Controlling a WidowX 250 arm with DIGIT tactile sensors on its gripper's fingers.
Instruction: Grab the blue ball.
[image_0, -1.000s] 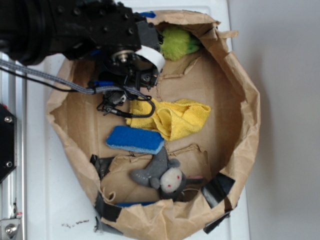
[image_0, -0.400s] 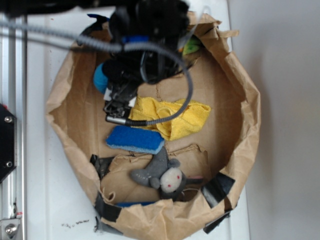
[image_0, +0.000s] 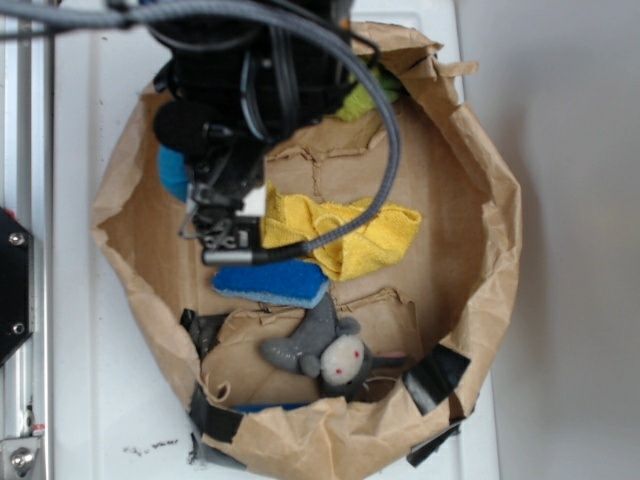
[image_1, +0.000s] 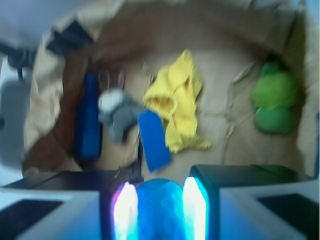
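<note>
The blue ball (image_1: 160, 210), a rough teal-blue sphere, sits squeezed between the two lit fingers (image_1: 125, 210) of my gripper (image_1: 160, 212), which is shut on it. The wrist view looks down on the bag floor from well above. In the exterior view only a sliver of the blue ball (image_0: 171, 175) shows at the left edge of the black arm (image_0: 250, 90). The arm hides the fingers there and covers the upper left of the bag.
A crumpled brown paper bag (image_0: 500, 230) walls everything in. On its floor lie a yellow cloth (image_0: 345, 235), a flat blue sponge (image_0: 270, 283), a grey plush mouse (image_0: 330, 352) and a lime-green plush toy (image_1: 274, 102). A grey cable (image_0: 385, 150) loops over the cloth.
The arm swung over the bag's upper left, then shifted left and slightly toward the front. The ball moved with it between the fingers.
</note>
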